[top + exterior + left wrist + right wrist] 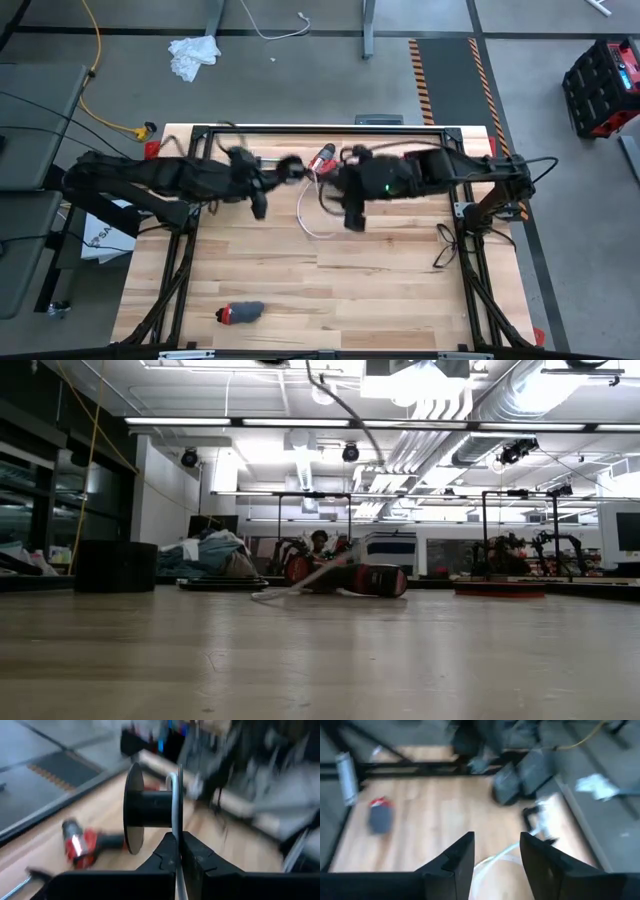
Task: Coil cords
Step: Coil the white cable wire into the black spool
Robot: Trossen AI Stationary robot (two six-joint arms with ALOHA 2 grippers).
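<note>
One thin white cord (175, 815) hangs over a black spool that the closed left gripper (179, 851) holds by the rim; its loop (312, 218) lies mid-table under the spread right gripper (496, 851). No writing is legible.

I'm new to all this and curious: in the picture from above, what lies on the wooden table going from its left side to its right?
Grey and red object near the front edge → left gripper, shut on the black spool's rim → right gripper, open.
</note>
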